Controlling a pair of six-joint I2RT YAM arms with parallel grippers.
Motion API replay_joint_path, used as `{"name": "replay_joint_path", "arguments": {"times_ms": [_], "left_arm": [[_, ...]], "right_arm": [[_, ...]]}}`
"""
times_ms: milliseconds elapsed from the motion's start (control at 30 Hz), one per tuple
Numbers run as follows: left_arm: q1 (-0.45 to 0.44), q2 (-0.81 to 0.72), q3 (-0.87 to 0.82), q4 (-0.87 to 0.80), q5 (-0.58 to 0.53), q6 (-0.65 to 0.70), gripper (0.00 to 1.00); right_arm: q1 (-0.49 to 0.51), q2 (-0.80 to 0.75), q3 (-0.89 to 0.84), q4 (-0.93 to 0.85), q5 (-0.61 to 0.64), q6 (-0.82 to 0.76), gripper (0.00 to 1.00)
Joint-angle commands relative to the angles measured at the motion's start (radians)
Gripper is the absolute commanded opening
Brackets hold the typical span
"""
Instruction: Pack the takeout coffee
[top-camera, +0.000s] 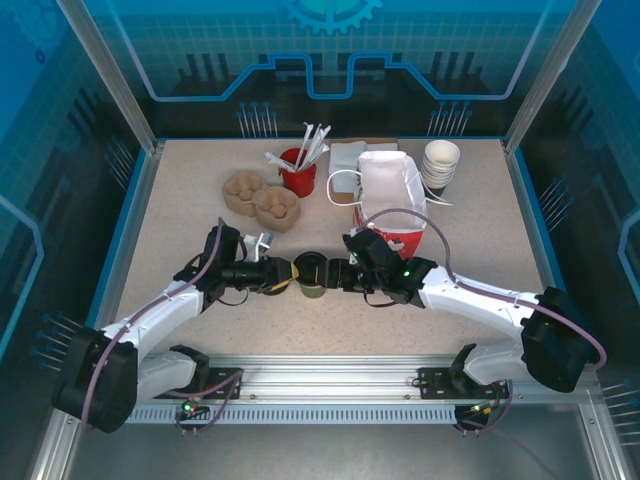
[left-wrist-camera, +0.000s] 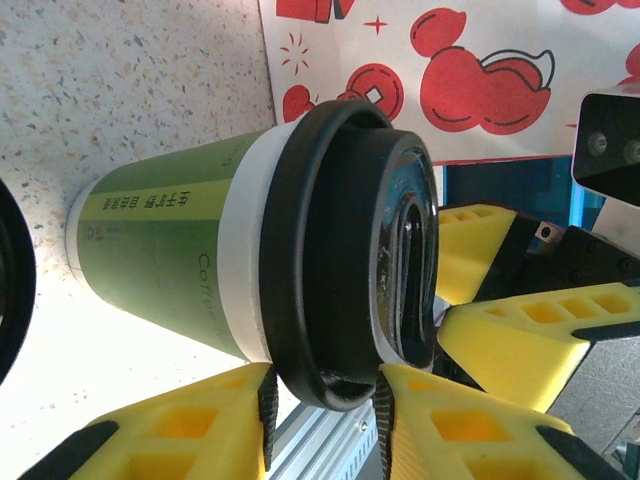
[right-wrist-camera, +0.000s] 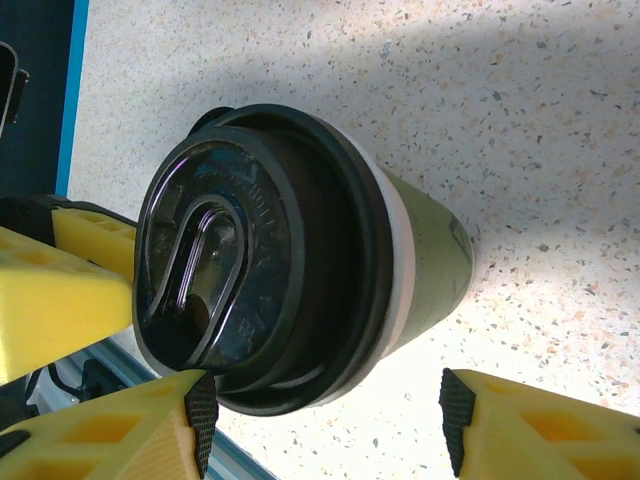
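Top view, takeout coffee (top-camera: 313, 290): upright on the table (top-camera: 180, 220), directly between the two grippers, which meet it from opposite sides.
Top view, left gripper (top-camera: 293, 272): tips against the cup's left side at lid height; the jaw gap is too small to read here.
Top view, right gripper (top-camera: 336, 275): tips at the cup's other side. The red-and-white bag (top-camera: 390, 200) stands just beyond this wrist, mouth up.
Left wrist, lid (left-wrist-camera: 345, 250): its rim sits between the left gripper's pads (left-wrist-camera: 268, 405), with the jaws narrow. I cannot tell whether the pads press the rim or only flank it.
Left wrist, past the cup: the right gripper's yellow fingers (left-wrist-camera: 530, 330) lie just beyond the lid, with the bag's print above them.
Right wrist, own jaws: wide and holding nothing. One pad (right-wrist-camera: 200, 415) is just beside the lid rim. The other is well clear of the cup wall, with bare table between.
Right wrist, far side: a finger of the left gripper lies beside the lid.
Step in hand (judgement): passing the cup to the right gripper for the lift into the bag.
Doing it well (judgement):
- Reach further along the cup so both pads land on the paper wall below the white band. A grip on the lid could pop it off.
- Centre the cup between the jaws and close gently, since paper crushes.
- The left should let go only once the right holds firmly.
- Keep the cup upright and clear the bag's rim before lowering.
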Motion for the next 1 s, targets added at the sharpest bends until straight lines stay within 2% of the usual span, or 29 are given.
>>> {"name": "replay_joint_path", "arguments": {"times_ms": [0,300,633,967], "left_arm": [[0.007,0.01,0.007,-0.015,0.035,0.032,0.35],[0.007,0.014,0.016,-0.034,0.04,0.063,0.4],[0.007,-0.031,0.053,-0.081,0.023,0.102,0.59],[0.01,0.02,0.135,-0.1,-0.024,0.108,0.58]], "right_arm": [[-0.017,0.015,0.028,0.014,0.01,-0.002,0.64],[-0.02,0.018,0.056,-0.041,0.042,-0.039,0.64],[-0.035,0.025,0.059,-0.008,0.004,-0.032,0.66],[-0.055,0.031,0.06,-0.005,-0.017,-0.038,0.66]]}}
